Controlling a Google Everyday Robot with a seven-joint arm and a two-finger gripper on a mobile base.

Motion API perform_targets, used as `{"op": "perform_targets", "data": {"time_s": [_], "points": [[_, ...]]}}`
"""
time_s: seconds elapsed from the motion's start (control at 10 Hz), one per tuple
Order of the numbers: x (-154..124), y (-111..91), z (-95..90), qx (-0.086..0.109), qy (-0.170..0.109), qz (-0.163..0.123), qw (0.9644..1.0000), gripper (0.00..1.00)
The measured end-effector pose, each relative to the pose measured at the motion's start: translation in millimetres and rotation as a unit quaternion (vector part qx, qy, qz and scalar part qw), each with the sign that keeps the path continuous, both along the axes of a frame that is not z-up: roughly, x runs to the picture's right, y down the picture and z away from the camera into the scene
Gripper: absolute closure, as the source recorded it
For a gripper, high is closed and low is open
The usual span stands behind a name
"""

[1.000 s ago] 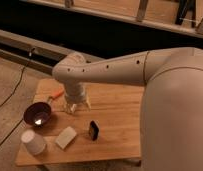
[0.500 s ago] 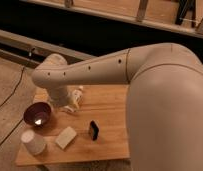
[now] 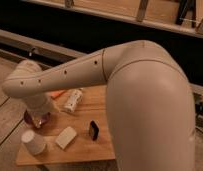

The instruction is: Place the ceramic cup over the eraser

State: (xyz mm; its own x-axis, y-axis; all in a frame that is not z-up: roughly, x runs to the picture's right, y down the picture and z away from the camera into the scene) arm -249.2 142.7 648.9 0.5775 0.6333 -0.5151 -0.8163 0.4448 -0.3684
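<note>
The whitish ceramic cup (image 3: 33, 142) stands at the front left corner of the wooden table (image 3: 95, 151), its narrower end up. The small dark eraser (image 3: 93, 130) stands near the table's middle, well to the right of the cup. My gripper (image 3: 41, 114) hangs from the arm's wrist at the left, above the dark maroon bowl (image 3: 34, 120), a short way behind and above the cup. It hides much of the bowl.
A pale beige block (image 3: 66, 137) lies between the cup and the eraser. A white labelled bottle (image 3: 72, 100) lies on its side at the back, next to an orange object (image 3: 57, 93). My large arm (image 3: 145, 100) covers the table's right side.
The arm has swung leftward and forward. The gripper has moved from the table's back middle to over the maroon bowl, uncovering the bottle. The cup, block and eraser have not moved.
</note>
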Motion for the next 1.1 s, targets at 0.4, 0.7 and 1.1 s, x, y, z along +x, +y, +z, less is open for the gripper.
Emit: {"op": "perform_targets", "data": {"time_s": [0.4,0.7,1.1], "points": [[-36.1,13.1,-1.3,-0.001,-0.045,-0.047,0.9979,0.35],[-55.8,35.0,5.2,-0.007,-0.076,-0.103,0.9918,0.35],[-73.4,50.6,16.2,-0.008,-0.092,-0.152,0.9840,0.35]]}}
